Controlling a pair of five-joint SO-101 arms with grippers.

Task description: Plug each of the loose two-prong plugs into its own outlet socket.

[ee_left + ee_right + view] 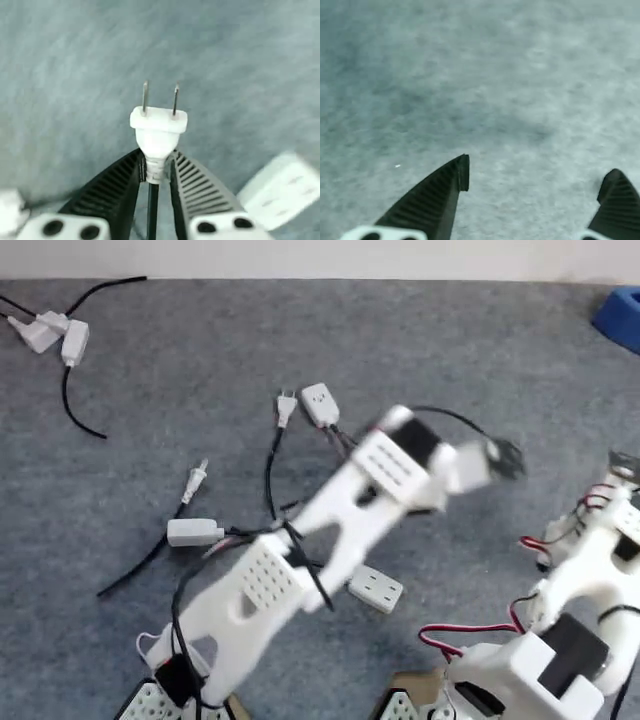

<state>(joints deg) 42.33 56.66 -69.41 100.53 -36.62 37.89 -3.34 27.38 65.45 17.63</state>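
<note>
White perforated arm shells (265, 580), black ribbed jaws, red and black cables (478, 628)

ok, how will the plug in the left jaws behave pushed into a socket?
The plug looks small, rigid, likely light. Jaws of the left gripper pinch only its neck, so it may pivot under push. The black cord probably flops and drags.

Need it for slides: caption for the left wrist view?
Left gripper grips a white two-prong plug by its neck, over grey carpet.
</note>
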